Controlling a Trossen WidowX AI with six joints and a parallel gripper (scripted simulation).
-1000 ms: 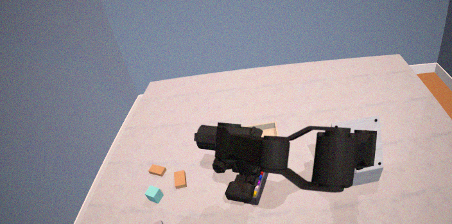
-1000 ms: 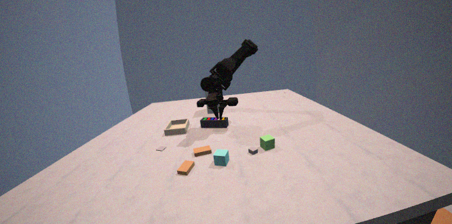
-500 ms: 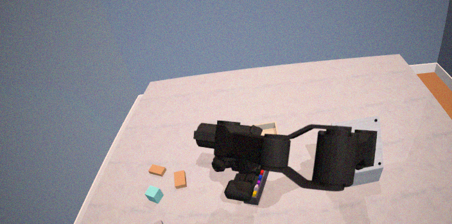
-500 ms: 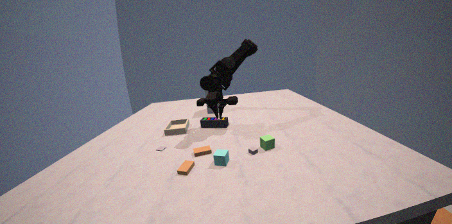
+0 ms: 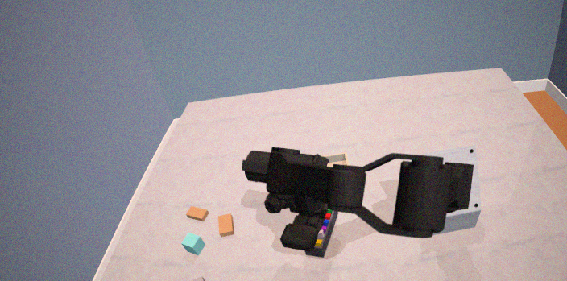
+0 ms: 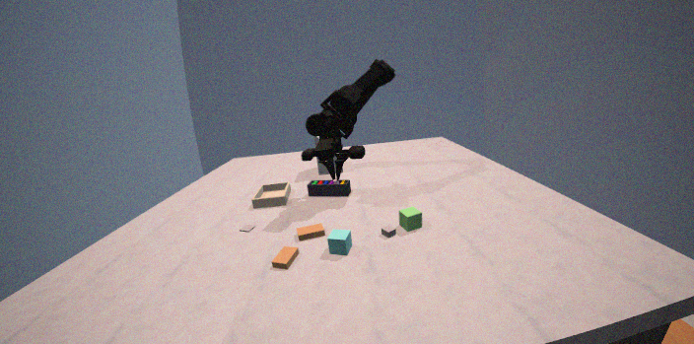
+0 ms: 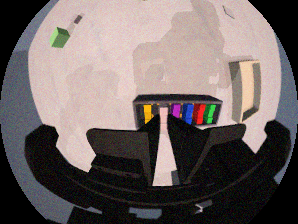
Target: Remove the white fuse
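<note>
The gripper (image 7: pixel 164 123) is clamped narrowly on the white fuse (image 5: pixel 320 234), which sits in the fuse block (image 6: pixel 329 188) between the yellow and purple fuses. The extraction axis is vertical. The tray (image 6: pixel 271 195) lies just beside the block, on the far side from the yellow end.

From the top view we look steeply down on the bench (image 5: pixel 403 115) from above and to one side of the arm, fairly near. Our exterior view stands farther off, opposite the arm, facing back at the pincer (image 6: pixel 337 172). Our wrist view sits just above the pincer (image 7: pixel 164 137), looking down past it. All three share the fuse block (image 5: pixel 328 231) beneath the pincer and the tray (image 6: pixel 270 195) beside it.
</note>
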